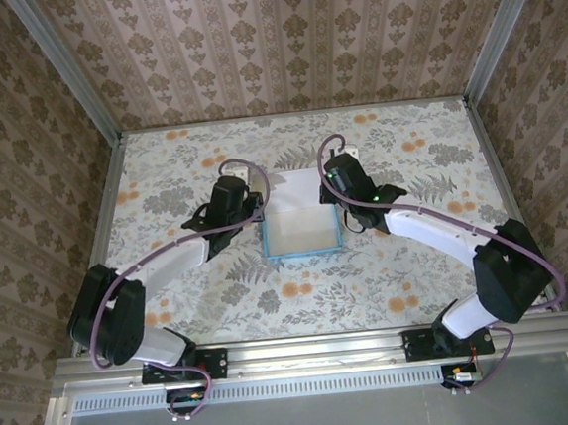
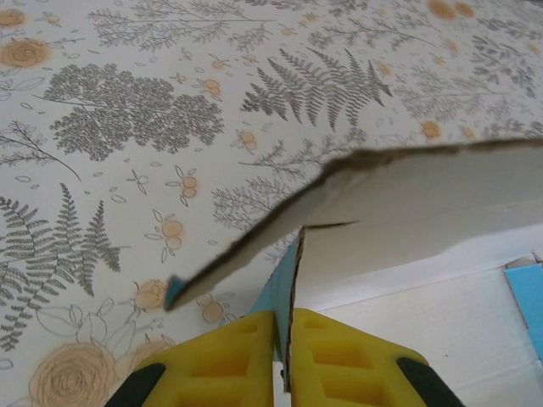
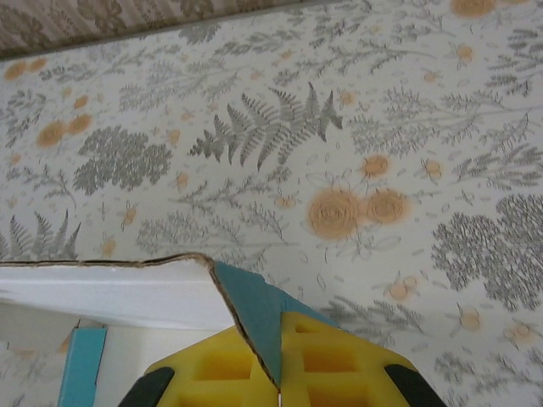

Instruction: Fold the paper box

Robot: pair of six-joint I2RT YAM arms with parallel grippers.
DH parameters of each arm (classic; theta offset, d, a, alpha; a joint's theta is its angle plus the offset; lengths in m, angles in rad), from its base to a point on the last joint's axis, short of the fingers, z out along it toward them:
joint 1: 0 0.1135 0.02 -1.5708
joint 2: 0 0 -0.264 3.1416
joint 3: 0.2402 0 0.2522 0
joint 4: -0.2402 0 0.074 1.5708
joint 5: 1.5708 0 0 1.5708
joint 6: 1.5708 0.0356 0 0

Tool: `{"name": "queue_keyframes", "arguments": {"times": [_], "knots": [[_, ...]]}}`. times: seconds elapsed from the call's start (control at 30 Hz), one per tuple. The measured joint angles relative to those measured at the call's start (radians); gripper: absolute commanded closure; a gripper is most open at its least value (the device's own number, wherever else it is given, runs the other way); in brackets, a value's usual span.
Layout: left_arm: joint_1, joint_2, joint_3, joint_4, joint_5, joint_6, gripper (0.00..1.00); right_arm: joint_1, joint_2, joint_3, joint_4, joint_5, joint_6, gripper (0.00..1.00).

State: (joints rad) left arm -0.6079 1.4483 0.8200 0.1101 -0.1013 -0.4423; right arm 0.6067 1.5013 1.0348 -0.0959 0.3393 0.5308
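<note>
The paper box stands in the middle of the table as a shallow open tray, turquoise outside and off-white inside, with a pale flap standing raised behind it. My left gripper is shut on the box's left wall near the far corner. In the left wrist view the yellow fingers pinch that thin wall, and a flap bends across above them. My right gripper is shut on the right wall. In the right wrist view its yellow fingers clamp the turquoise card at a corner.
The floral tablecloth covers the table, with patterned walls on three sides. A metal rail runs along the near edge, where both arm bases are bolted. Both arms curve inward from the bases toward the box.
</note>
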Motion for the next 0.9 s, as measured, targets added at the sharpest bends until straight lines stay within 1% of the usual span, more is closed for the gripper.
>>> {"name": "queue_keyframes", "arguments": {"times": [0.2, 0.43, 0.73, 0.9], "knots": [[0.015, 0.028, -0.031, 0.147, -0.023, 0.0, 0.86, 0.0, 0.026, -0.05, 0.136, 0.032, -0.003, 0.92], [0.007, 0.028, -0.136, 0.278, -0.019, 0.001, 0.85, 0.005, 0.016, -0.163, 0.237, 0.032, -0.004, 0.91], [-0.018, -0.002, -0.226, 0.349, -0.024, -0.008, 0.85, 0.027, -0.018, -0.237, 0.323, 0.032, -0.003, 0.91], [-0.029, -0.033, -0.271, 0.372, -0.03, -0.023, 0.85, 0.038, -0.042, -0.268, 0.336, 0.037, -0.003, 0.91]]}}
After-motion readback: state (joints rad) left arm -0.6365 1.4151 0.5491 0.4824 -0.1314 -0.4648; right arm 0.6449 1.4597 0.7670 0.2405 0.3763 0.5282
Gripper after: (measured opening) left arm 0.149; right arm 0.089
